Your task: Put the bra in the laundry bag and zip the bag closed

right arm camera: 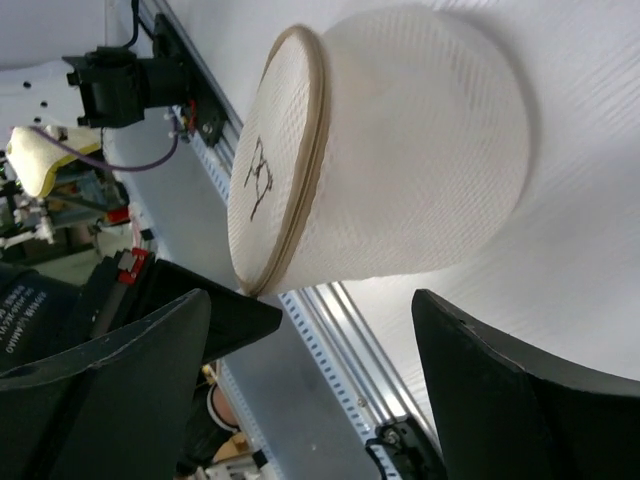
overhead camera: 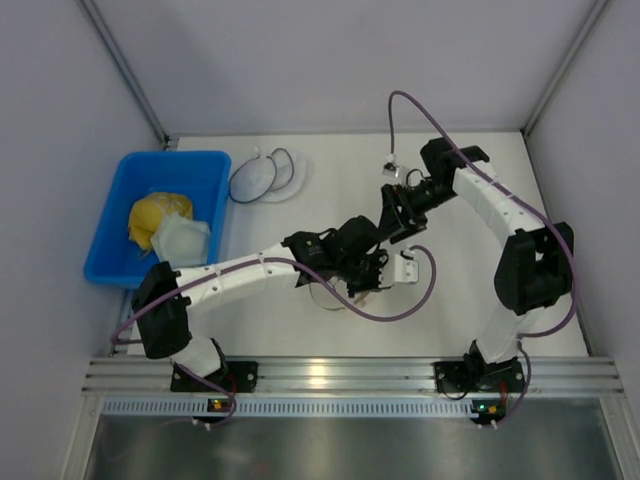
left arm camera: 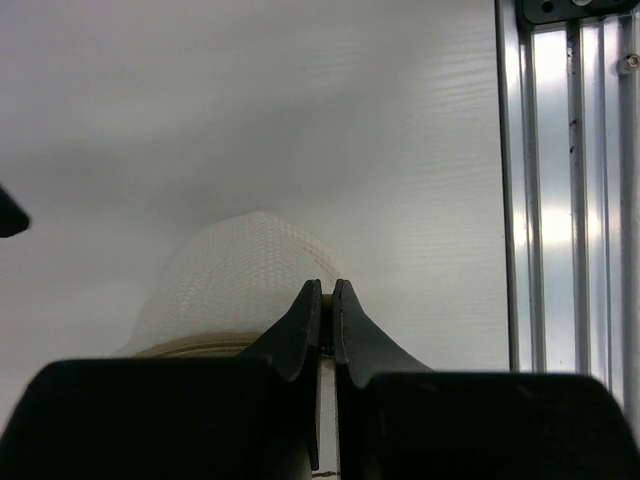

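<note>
The laundry bag [right arm camera: 400, 150] lies near the middle of the counter [overhead camera: 350, 165], a little toward its near edge, and in the overhead view it is mostly hidden beneath the two wrists. It stands puffed up as a rounded white mesh dome. The mesh is too dense to show what fills it. Its tan-brown rim [right arm camera: 300, 150] faces the near edge, where the aluminium rail [left arm camera: 560, 200] runs, and a small dark zip pull [right arm camera: 255, 178] sits on the flat round face inside that rim. The left gripper [left arm camera: 327, 300] reaches in from the near-left, and its jaws are pressed almost together, pinching the rim at the bag's edge, with the mesh dome bulging away just beyond the tips. The right gripper [right arm camera: 310, 300] comes from the far-right side with its jaws spread wide and nothing held. The bag sits ahead of them, opposite the gap, its rim end nearest and the fingers [right arm camera: 520, 390] apart from the mesh on either side. Against the left edge, toward the far-left corner, a blue bin [overhead camera: 170, 157] holds a yellow bundle [overhead camera: 160, 215]. A black-rimmed mesh pouch [overhead camera: 262, 177] lies flat near the far edge, just beside the bin.
</note>
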`<action>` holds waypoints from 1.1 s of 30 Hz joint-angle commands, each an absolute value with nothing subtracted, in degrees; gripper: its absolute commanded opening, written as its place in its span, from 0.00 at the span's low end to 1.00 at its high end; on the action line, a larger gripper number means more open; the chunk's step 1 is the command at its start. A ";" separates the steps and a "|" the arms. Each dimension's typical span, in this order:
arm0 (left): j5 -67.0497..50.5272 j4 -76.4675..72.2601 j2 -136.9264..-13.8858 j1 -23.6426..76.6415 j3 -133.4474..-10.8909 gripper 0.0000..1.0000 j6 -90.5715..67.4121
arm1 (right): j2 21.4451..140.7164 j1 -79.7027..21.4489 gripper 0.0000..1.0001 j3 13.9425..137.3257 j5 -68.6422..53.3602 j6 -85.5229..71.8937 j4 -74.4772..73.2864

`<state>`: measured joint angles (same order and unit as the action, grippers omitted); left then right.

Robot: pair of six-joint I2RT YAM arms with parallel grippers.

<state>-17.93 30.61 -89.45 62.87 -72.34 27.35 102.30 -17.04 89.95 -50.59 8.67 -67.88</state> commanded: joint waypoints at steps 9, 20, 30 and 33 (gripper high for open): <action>-19.33 28.74 -92.81 59.86 -79.45 0.00 32.52 | 102.91 -23.55 0.76 81.91 -58.71 8.88 -67.68; -23.63 28.74 -89.04 59.59 -74.19 0.00 32.34 | 105.81 -23.56 0.00 85.25 -58.36 9.49 -68.29; -28.03 29.00 -83.15 60.20 -64.97 0.00 30.15 | 107.84 -19.60 0.00 89.21 -57.39 8.79 -67.24; -29.52 29.79 -81.13 60.47 -61.80 0.00 30.14 | 108.81 -18.55 0.00 91.14 -56.95 9.75 -68.37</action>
